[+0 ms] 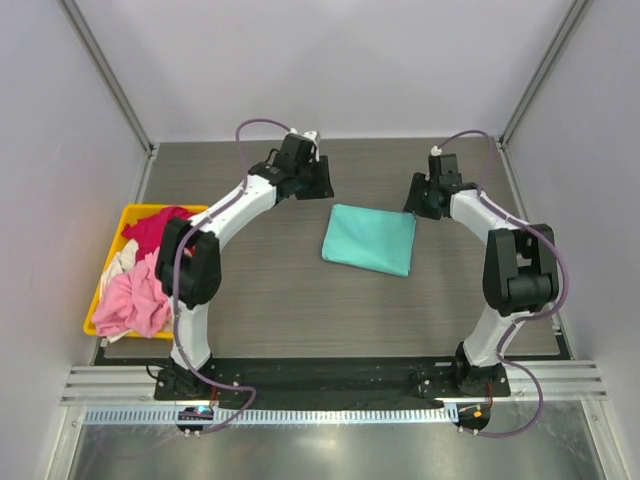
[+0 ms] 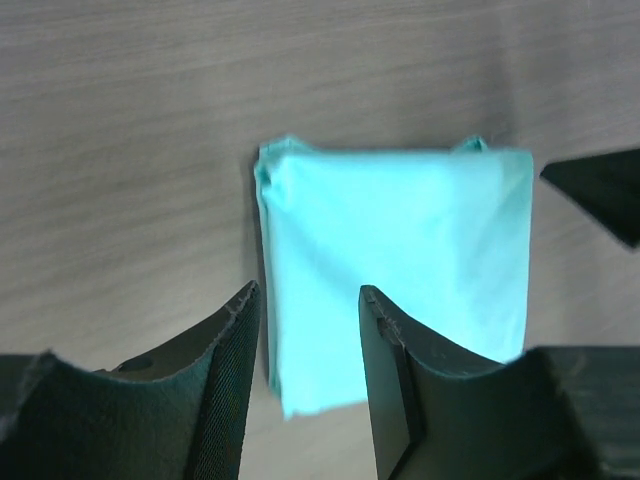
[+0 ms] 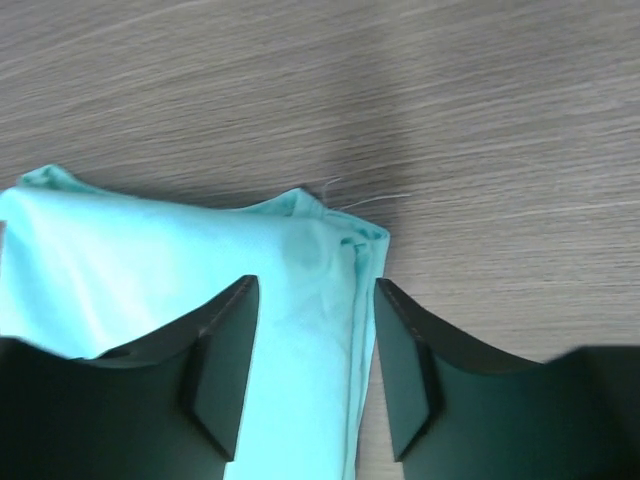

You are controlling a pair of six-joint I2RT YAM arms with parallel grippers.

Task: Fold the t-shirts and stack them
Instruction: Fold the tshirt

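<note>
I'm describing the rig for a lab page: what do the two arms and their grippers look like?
The left arm and right arm have white links and bulky black joint housings. A purplish-grey cable loops along each. The left gripper and right gripper are black, each with two flat, wedge-shaped fingers. Both stand on a black base plate.

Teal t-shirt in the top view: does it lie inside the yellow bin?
No, the folded teal t-shirt lies flat on the table, well apart from the yellow bin at the left edge.
</note>
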